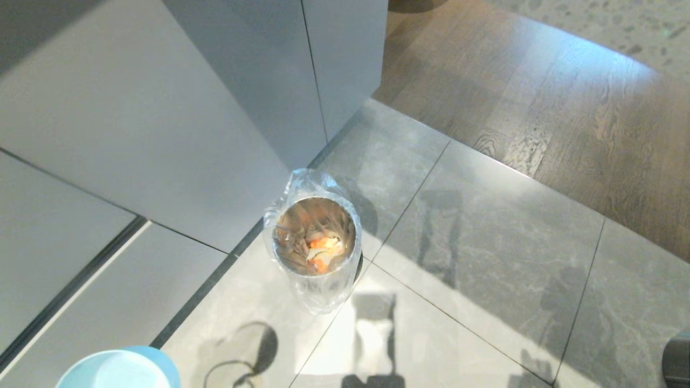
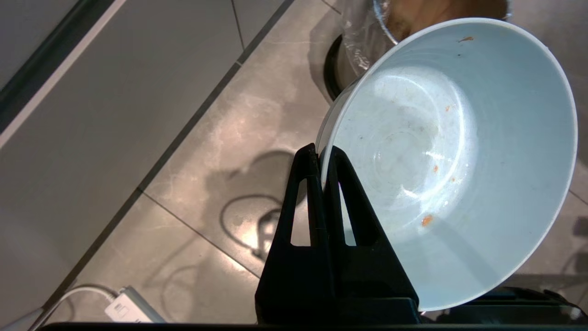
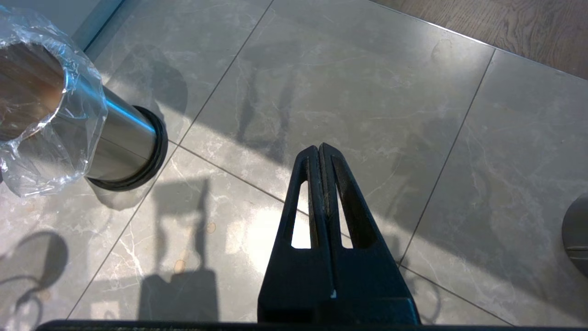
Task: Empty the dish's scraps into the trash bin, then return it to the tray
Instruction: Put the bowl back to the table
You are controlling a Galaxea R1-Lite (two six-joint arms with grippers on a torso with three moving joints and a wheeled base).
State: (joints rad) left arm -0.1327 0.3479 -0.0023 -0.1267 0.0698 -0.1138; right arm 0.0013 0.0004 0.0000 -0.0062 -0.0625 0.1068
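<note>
Left gripper jaws clamped on the rim of one pale-blue dish, beside the one trash bin; scraps sit inside the bin, specks cling to the dish. Thin rim grip risks slipping. Right gripper jaws closed, empty, near bin. Tray not visible.

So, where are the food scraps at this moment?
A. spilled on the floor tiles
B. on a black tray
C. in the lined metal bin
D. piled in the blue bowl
C: the head view shows the orange and pale scraps lying inside the trash bin, while the dish, pinched at its rim by the left gripper, holds only a few tiny orange specks.
</note>
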